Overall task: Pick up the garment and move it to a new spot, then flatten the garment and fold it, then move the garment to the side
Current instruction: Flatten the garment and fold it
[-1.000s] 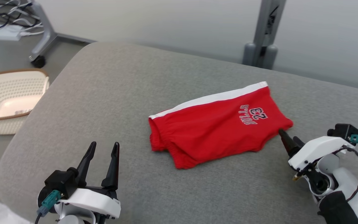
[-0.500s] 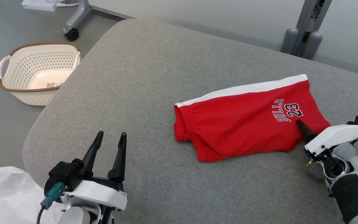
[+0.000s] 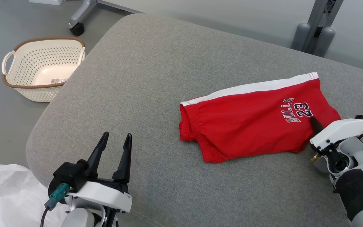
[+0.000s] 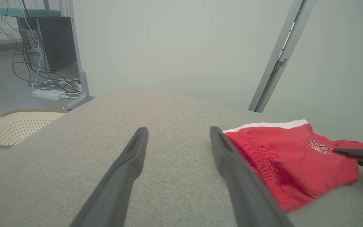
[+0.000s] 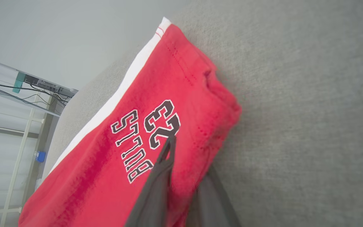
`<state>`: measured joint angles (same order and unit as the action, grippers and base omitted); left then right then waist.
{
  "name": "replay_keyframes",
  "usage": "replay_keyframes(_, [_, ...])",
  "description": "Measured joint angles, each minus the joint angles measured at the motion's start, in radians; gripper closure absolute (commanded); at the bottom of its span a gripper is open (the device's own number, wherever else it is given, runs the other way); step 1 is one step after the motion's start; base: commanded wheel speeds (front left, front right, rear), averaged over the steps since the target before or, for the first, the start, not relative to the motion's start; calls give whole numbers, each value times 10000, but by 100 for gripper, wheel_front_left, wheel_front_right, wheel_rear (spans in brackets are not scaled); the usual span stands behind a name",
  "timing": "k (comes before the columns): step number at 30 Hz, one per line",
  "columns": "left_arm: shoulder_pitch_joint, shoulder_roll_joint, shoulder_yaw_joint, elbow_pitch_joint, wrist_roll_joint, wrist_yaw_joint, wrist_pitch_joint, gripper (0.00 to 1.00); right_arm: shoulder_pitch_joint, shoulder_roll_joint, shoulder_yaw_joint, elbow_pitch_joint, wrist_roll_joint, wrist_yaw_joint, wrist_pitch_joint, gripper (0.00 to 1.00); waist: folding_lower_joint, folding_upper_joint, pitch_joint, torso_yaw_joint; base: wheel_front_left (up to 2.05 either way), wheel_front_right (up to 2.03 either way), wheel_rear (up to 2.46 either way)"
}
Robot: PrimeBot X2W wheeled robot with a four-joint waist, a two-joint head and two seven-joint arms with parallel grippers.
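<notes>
The garment (image 3: pixel 250 119) is a pair of red shorts with a white stripe and "BULLS 23" print. It lies flat on the grey cushion (image 3: pixel 137 78), right of centre. My right gripper (image 3: pixel 315 123) is at its right hem by the print. In the right wrist view the right gripper (image 5: pixel 184 164) has one finger on top of the garment (image 5: pixel 121 142) and the other under its edge, pinching the cloth. My left gripper (image 3: pixel 115 142) stands open over bare cushion at the front left. The left wrist view has the left gripper (image 4: pixel 178 135) just left of the garment (image 4: pixel 295 157).
A cream perforated basket (image 3: pixel 43 66) stands on the floor to the left of the cushion. White plastic sheeting (image 3: pixel 5 195) lies at the lower left. A castor (image 3: pixel 77 30) and a grey post (image 3: pixel 317 34) stand behind the cushion's far edge.
The head camera has shifted, so the whole picture moved. My right gripper slid onto the garment's right hem and its fingers closed on the cloth. The left gripper stays open.
</notes>
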<state>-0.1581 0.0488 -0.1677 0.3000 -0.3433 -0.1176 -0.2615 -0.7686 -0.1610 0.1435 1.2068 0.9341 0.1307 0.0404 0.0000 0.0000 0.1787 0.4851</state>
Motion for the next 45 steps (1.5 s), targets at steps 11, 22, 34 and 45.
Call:
replay_keyframes(11, [-85, 2, 86, 54, 10, 46, 2, 0, 488, 144, 173, -606, 374, 0, -834, 100, 0, 0, -216, -336, 0, 0, 0])
replay_keyframes(22, [124, 0, 215, 157, 90, 42, 0, 0, 1546, 602, -282, -940, 1009, 0, -2535, 100, 0, 0, -754, -1080, 0, 0, 0])
replay_keyframes(34, [508, -2, 516, 219, 265, -15, 0, 0, 2862, 727, -2546, -974, 207, 0, -3022, 100, 0, 0, -1325, -2111, 0, 0, 0])
replay_keyframes(45, [532, 0, 477, 318, 267, -44, 0, 0, 3537, 1110, -2951, -2316, -1269, -2, -3022, 100, 0, 0, -1734, -2561, 0, 0, 0])
